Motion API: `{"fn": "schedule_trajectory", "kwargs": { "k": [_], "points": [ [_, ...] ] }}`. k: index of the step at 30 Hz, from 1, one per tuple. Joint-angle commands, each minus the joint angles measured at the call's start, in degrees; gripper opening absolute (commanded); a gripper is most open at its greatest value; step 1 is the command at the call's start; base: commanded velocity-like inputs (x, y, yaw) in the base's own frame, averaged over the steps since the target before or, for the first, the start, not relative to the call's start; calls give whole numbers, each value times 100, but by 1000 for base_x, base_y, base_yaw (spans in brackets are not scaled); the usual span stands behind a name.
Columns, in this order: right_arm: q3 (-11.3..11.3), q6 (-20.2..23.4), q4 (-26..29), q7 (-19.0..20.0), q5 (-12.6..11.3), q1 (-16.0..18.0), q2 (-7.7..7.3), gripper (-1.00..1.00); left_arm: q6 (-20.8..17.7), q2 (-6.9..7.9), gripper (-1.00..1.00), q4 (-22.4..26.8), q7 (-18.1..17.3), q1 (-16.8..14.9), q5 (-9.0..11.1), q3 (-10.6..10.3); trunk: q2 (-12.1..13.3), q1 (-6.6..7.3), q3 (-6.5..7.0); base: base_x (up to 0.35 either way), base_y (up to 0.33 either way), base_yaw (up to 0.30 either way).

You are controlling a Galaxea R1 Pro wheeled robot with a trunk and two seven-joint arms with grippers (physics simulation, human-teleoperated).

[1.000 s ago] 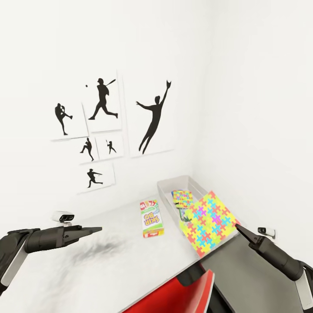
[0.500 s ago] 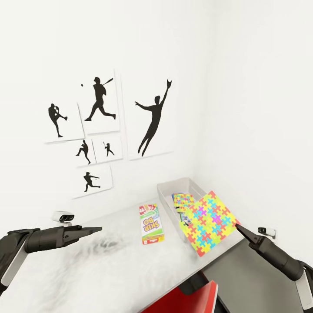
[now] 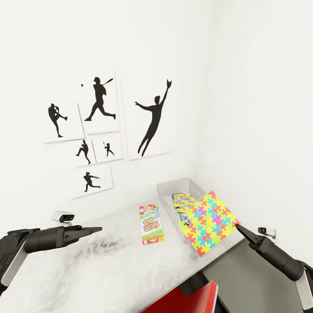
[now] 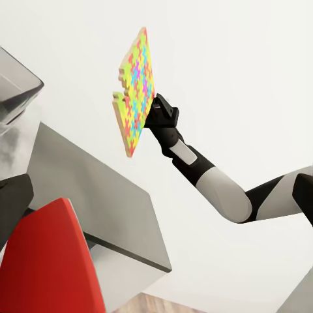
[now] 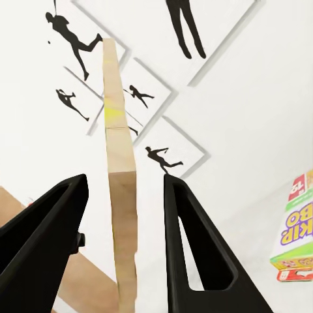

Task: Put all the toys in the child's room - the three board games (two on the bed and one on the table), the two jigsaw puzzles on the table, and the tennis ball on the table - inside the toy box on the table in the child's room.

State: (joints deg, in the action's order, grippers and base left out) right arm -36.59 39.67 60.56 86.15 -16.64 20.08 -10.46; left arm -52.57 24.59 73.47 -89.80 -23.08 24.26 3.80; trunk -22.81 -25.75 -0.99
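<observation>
Pale grey table (image 3: 108, 269) runs into white corner; baseball silhouette prints (image 3: 102, 106) on wall behind. Toy box (image 3: 167, 189) at far end of table, another jigsaw puzzle (image 3: 182, 201) lying inside. Green-white board game (image 3: 151, 223) flat on table, just beside box. Red chair (image 3: 191, 300) tucked below near edge.

Right gripper (image 3: 238, 227) reaches from right, fingers pinching corner of jigsaw puzzle (image 3: 210, 222), held tilted, raised over box's near end. Left gripper (image 3: 96, 228) hovers level over table's left part, well apart from toys; fingers are spread wide open.

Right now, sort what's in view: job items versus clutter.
Job:
- multicoloured flat jigsaw puzzle, in right gripper
- green-white board game box
- light grey toy box, second puzzle inside
- pale grey table

Lying about:
- black baseball silhouette prints
- red chair
</observation>
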Motion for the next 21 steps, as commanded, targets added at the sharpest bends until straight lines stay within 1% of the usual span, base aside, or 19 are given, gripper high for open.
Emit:
{"fn": "schedule_trajectory", "kwargs": {
  "k": [1, 4, 8, 9, 12, 13, 15, 16, 18, 19, 20, 21],
  "points": [
    [-9, 59, 0, 12, -6, 5, 0, -100, -61, 2, 100, 1, -20, -4, 0, -2, -11, -3, -10, 0, 0, 0],
    [-78, 104, 17, -16, 2, 5, 0, -100, -61, 6, 100, 1, -20, -4, 0, 2, -11, -3, -10, 0, 0, 0],
    [-111, 191, 5, -58, 13, 8, 0, -100, -61, 6, 100, 1, -20, -4, 0, 4, -11, -3, -10, 0, 0, 0],
    [-110, 289, 3, -131, 16, 6, 0, -100, -61, 0, 100, 1, -20, -4, 0, 2, -11, -3, -10, 0, 0, 0],
    [-121, 792, 12, -499, 26, 45, -19, -100, -61, -21, 100, 1, -20, -4, 0, -5, -11, -3, -10, 0, 0, 0],
    [-127, 1059, 32, -705, 27, 110, -43, -100, -61, -25, 100, 1, -20, -4, 0, -7, -11, -3, -10, 0, 0, 0],
    [-134, 1550, 51, -1153, 15, 392, -86, -100, -61, -30, 100, 1, -20, -1, 0, -6, -11, -3, -10, 0, 0, 0],
    [-133, 1637, 51, -1267, 13, 479, -93, -100, -61, -31, 100, 1, -20, -2, 0, -5, -11, -3, -10, 0, 0, 0],
    [-122, 1836, 32, -1731, 7, 852, -91, -100, -61, -32, 100, -2, -20, -3, -4, -3, -11, -3, -10, 0, 0, 0],
    [-114, 1904, 14, -2123, 3, 1120, -62, -100, -61, -33, 100, -5, -20, -3, -7, -3, -11, -3, -10, 0, 0, 0],
    [-112, 1918, 10, -2264, -1, 1202, -53, -100, -61, -33, 100, -6, -20, -3, -7, -4, -11, -3, -10, 0, 0, 0],
    [-103, 1946, -6, -2721, -8, 1448, -29, -100, -61, -35, 100, -7, -20, -2, -8, -7, -11, -3, -10, 0, 0, 0]
  ]
}}
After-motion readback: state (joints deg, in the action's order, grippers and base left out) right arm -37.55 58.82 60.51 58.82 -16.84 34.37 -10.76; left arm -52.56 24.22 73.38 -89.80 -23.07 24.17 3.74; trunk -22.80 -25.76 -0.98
